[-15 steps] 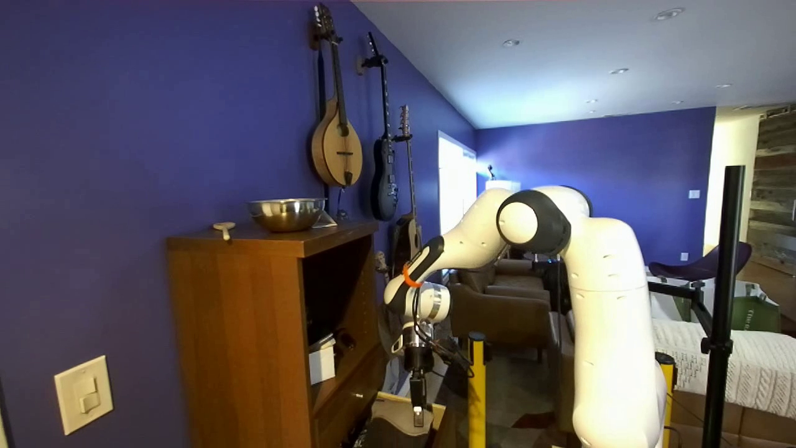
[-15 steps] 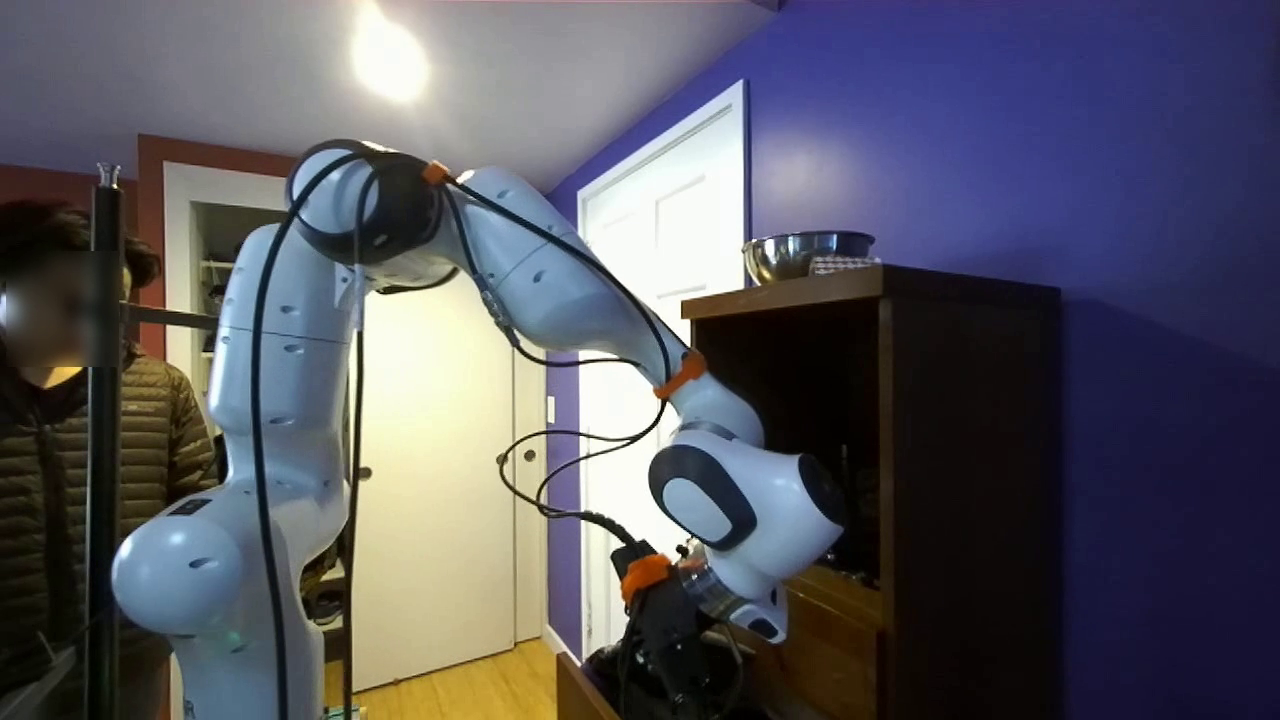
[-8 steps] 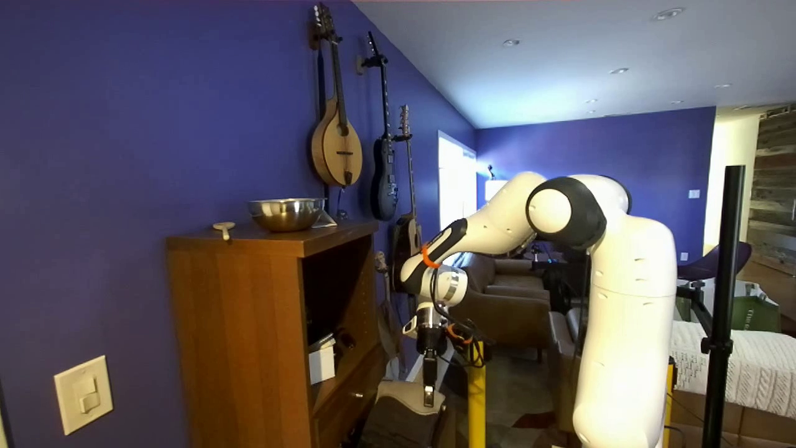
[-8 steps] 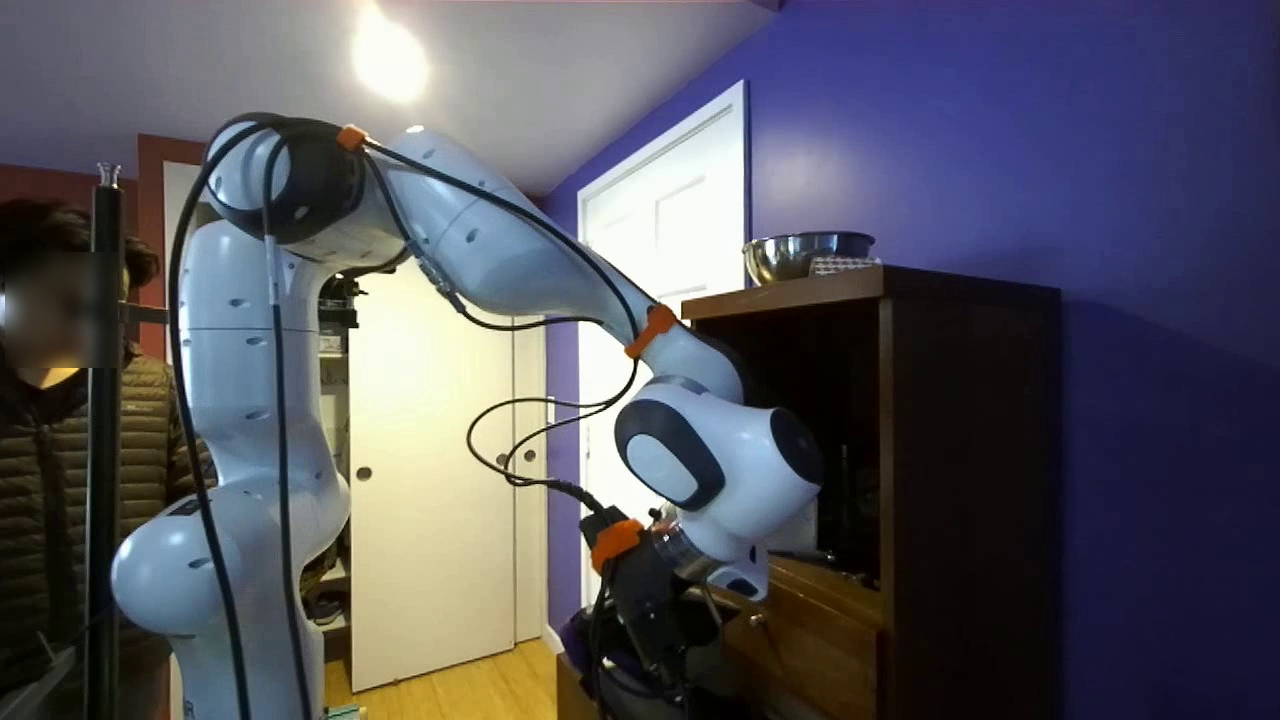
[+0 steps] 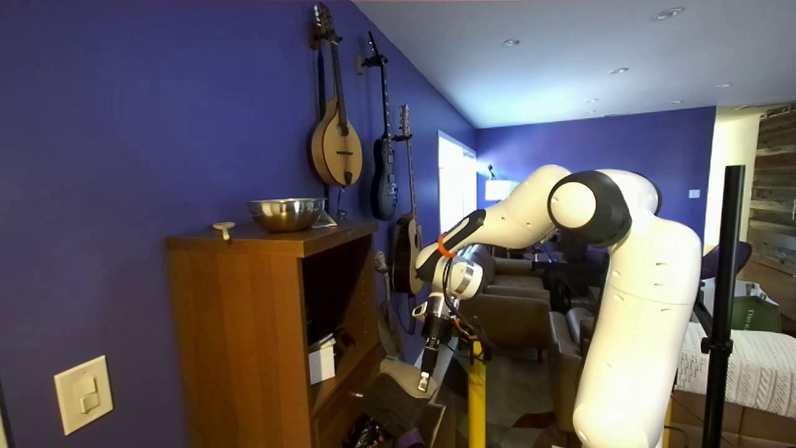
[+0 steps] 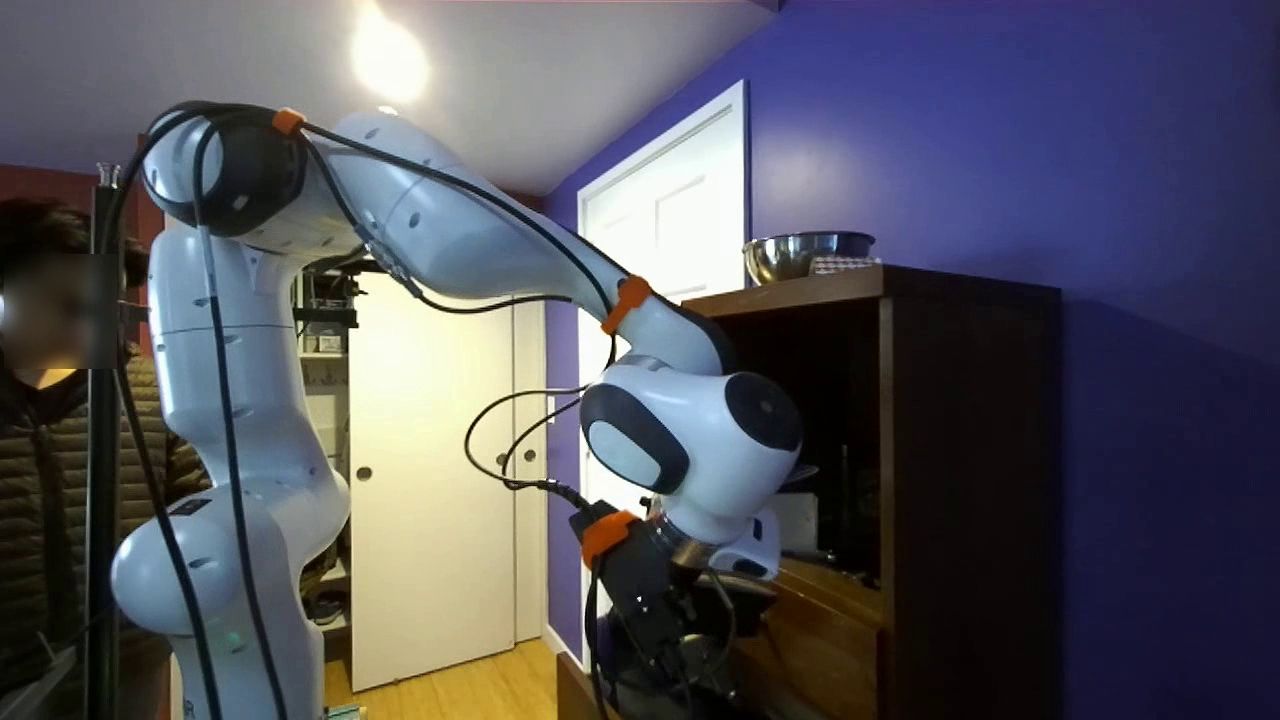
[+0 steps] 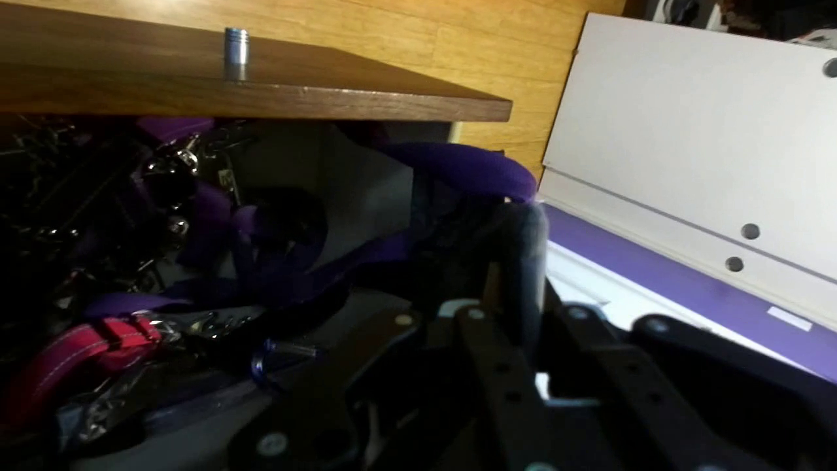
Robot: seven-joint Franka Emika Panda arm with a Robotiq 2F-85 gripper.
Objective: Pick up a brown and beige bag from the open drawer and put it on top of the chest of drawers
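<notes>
The bag (image 5: 393,401), brown with a beige upper part, hangs tilted just above the open drawer in an exterior view. My gripper (image 5: 424,381) is shut on its beige edge. In the wrist view the bag (image 7: 535,239) is a dark, blurred upright strip between the fingers of the gripper (image 7: 522,284). In an exterior view the arm mostly hides the bag. The drawer's front (image 7: 261,91) lies in the upper left of the wrist view; its edge also shows in an exterior view (image 6: 580,690). The chest of drawers (image 5: 239,336) stands beside the gripper, its top well above it.
A metal bowl (image 5: 287,216) and a small pale object (image 5: 224,228) sit on the chest top. A white box (image 5: 321,364) stands in the open compartment. The drawer holds purple straps and a red strap (image 7: 85,353). A yellow post (image 5: 477,398) stands near the gripper.
My gripper has risen with the bag and the arm has drawn back. The bag has lifted and tilted, and drawer contents now show below it. The bowl and chest have not moved.
</notes>
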